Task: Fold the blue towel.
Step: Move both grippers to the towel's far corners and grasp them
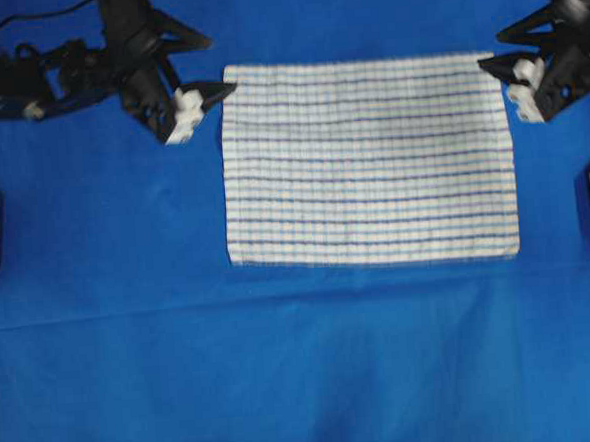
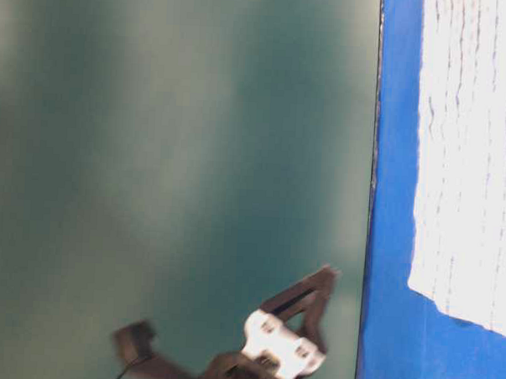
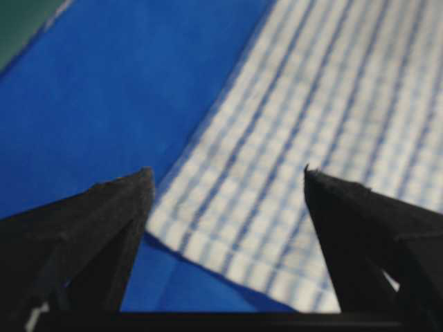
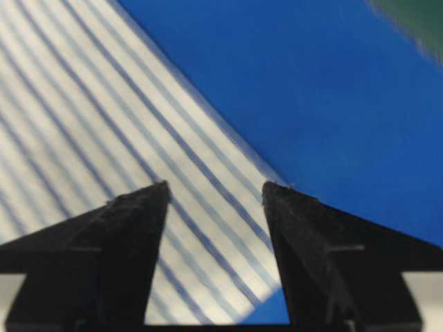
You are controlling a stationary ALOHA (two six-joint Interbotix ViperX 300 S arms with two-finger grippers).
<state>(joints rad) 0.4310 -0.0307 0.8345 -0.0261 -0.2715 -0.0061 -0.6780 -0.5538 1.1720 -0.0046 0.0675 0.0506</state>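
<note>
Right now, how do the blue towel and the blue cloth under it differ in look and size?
The blue towel is white with thin blue stripes and a faint check; the backdrop cloth is plain solid blue. The blue towel is a small rectangle in the upper middle of the overhead view; the backdrop cloth fills nearly all of that view. The blue towel lies on top, the backdrop cloth beneath. Both lie spread flat, neither one folded.
</note>
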